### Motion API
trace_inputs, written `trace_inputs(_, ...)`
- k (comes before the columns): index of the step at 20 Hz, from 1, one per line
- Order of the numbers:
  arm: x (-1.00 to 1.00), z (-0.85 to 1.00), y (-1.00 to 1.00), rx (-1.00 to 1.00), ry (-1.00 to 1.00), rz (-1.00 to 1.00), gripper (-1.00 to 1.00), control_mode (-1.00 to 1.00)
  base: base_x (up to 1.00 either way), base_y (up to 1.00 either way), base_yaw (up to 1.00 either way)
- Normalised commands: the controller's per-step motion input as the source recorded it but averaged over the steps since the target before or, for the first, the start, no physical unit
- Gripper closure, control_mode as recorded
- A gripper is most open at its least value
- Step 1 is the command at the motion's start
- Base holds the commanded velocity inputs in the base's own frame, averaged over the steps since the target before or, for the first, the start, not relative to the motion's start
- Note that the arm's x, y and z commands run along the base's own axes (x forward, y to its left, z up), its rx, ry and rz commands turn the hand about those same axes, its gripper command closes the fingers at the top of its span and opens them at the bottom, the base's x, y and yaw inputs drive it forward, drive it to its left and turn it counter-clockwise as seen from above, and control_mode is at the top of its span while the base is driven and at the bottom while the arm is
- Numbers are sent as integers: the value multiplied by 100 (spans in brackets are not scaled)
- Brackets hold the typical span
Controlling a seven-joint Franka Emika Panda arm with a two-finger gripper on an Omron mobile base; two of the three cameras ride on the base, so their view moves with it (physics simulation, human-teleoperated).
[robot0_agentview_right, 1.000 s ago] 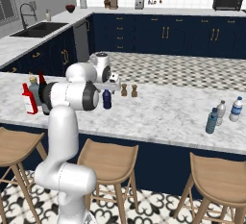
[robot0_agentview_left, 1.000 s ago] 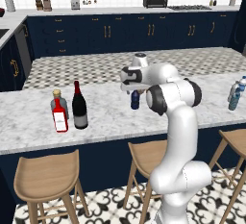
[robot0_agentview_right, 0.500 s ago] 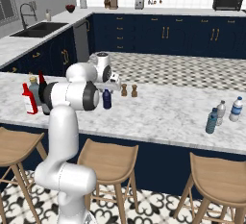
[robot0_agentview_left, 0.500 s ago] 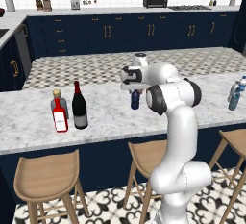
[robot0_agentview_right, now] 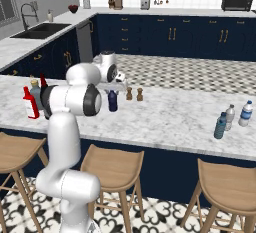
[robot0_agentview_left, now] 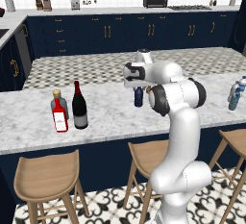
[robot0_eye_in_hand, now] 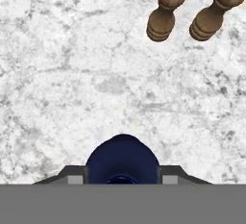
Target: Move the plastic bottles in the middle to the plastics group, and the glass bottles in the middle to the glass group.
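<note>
The dark navy plastic bottle (robot0_agentview_left: 138, 97) (robot0_agentview_right: 113, 102) stands upright mid-counter. My gripper (robot0_agentview_left: 138, 89) (robot0_agentview_right: 113, 91) reaches down over its top. In the hand view the navy bottle (robot0_eye_in_hand: 122, 156) fills the gap of my gripper (robot0_eye_in_hand: 122, 177), with both fingertips (robot0_eye_in_hand: 73, 176) pressed against its sides. The tall dark wine bottle (robot0_agentview_left: 79, 107) stands at the left beside the red flat bottle (robot0_agentview_left: 59, 117) (robot0_agentview_right: 30, 103) and the squat clear-grey bottle (robot0_agentview_left: 56, 99) (robot0_agentview_right: 35, 91). Three small water bottles (robot0_agentview_right: 229, 117) (robot0_agentview_left: 235, 94) with blue caps stand at the counter's right end.
Two small brown shakers (robot0_agentview_right: 134, 94) (robot0_eye_in_hand: 163, 11) stand just beyond the navy bottle. The marble counter (robot0_agentview_left: 110, 117) lies bare between the bottle groups. Wooden stools (robot0_agentview_left: 45, 177) line its near side. A sink (robot0_agentview_right: 37, 29) is at far left.
The fingers have closed in from wide open onto the navy bottle's sides. The arm has shifted slightly, and the bottle has stayed at about the same spot.
</note>
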Motion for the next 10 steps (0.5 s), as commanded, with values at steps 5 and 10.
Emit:
trace_inputs(5,-19,35,-72,-1,2,-3,100,-100,0,0,0)
trace_inputs(10,-29,4,-95,2,0,-9,100,-100,0,0,0)
